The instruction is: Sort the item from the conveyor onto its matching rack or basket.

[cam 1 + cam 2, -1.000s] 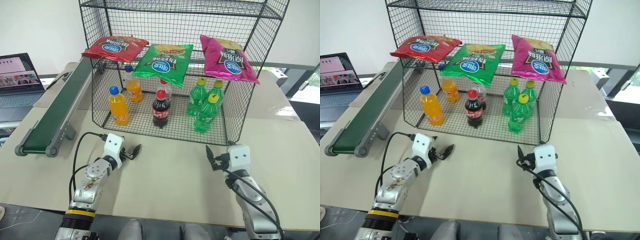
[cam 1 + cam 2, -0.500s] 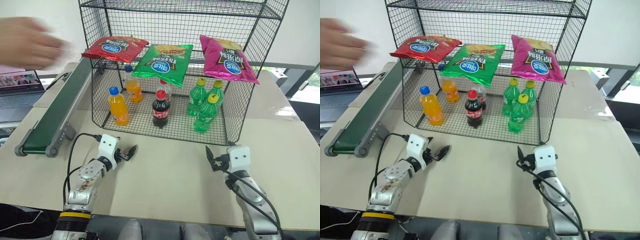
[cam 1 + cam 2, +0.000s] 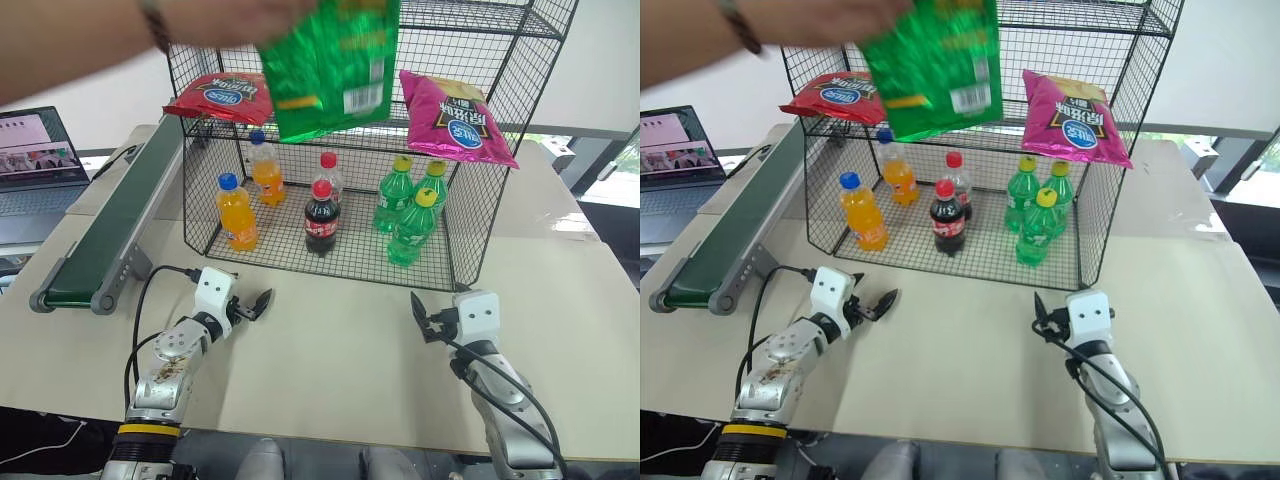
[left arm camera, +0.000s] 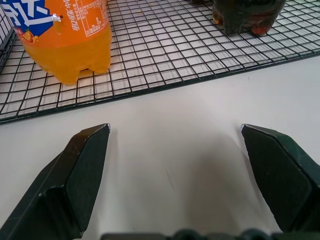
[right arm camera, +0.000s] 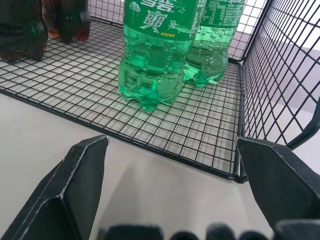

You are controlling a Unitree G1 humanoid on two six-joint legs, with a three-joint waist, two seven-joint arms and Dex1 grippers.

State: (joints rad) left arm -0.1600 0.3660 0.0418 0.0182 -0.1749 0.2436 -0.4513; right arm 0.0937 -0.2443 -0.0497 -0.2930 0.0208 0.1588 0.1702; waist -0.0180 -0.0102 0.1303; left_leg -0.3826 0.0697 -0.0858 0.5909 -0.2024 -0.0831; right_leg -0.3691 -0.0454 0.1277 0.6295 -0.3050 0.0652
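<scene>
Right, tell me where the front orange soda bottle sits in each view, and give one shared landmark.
Left eye view: orange soda bottle, front left of the rack's bottom tier.
Right eye view: same corner.
Left wrist view: its base on the mesh floor.
Right wrist view: green bottles instead.
Shared landmark: cola bottle, also.

Table (image 3: 330, 360) w/ conveyor (image 3: 110, 235), rack (image 3: 340, 150)

Bright, even daylight; soft shadows on the table (image 3: 330, 350). Person's arm (image 3: 70, 45) and green bag (image 3: 330, 65) motion-blurred. Wrist views sharp, faint sheen.
</scene>
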